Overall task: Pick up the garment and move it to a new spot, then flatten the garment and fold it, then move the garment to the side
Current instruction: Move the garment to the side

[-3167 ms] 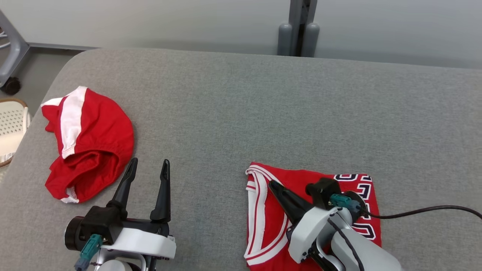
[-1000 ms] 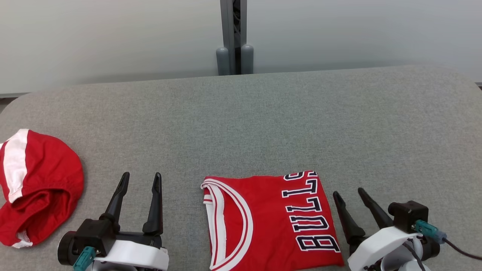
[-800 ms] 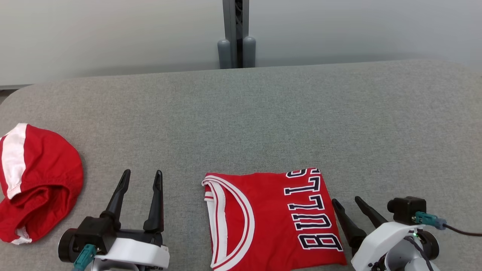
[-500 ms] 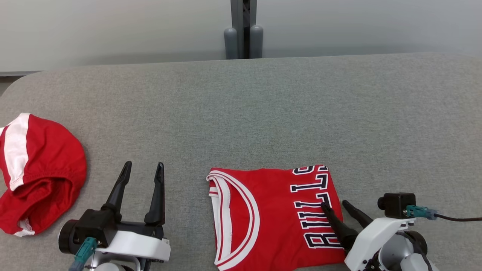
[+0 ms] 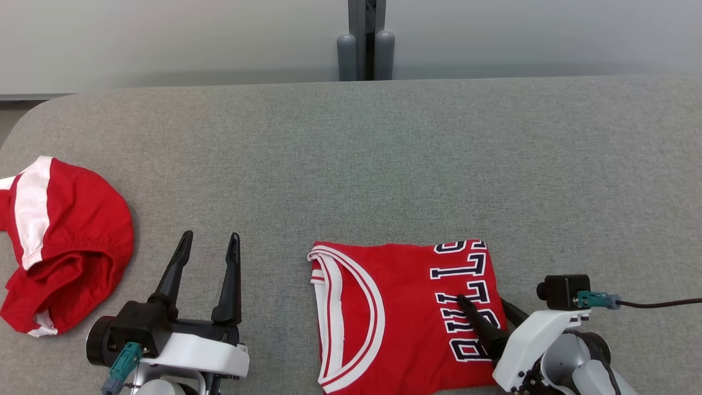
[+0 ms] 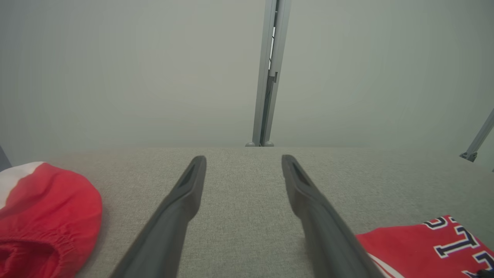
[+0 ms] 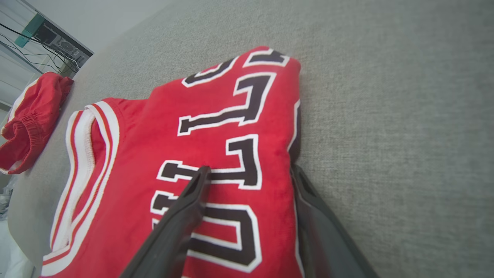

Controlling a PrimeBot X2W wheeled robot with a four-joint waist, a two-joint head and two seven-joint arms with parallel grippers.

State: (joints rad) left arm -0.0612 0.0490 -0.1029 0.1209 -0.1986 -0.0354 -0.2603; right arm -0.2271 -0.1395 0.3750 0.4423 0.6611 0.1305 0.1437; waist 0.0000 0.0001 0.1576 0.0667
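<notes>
The folded red jersey [image 5: 384,312] lies flat at the bench's [image 5: 351,164] front edge, a little right of the middle. Its white-striped collar points toward the left edge and its dark lettering runs along the side nearer the right edge.

The right gripper [image 5: 482,300] is low at that lettered side with its fingers spread and pinching nothing. One finger [image 7: 181,220] lies over the letters, on top of the cloth. The other [image 7: 316,224] sits right at the jersey's border, against the fold — whether it has slipped under the cloth cannot be told.

The left gripper [image 5: 211,236] hangs over bare bench near the front edge, between the jersey and the left edge, touching neither garment. Its fingers [image 6: 181,204] are spread wide and empty.

Crumpled red shorts [image 5: 71,241] with a white stripe lie at the left edge, well apart from the jersey. A grey post [image 5: 364,38] stands behind the far edge — against a pale wall.
</notes>
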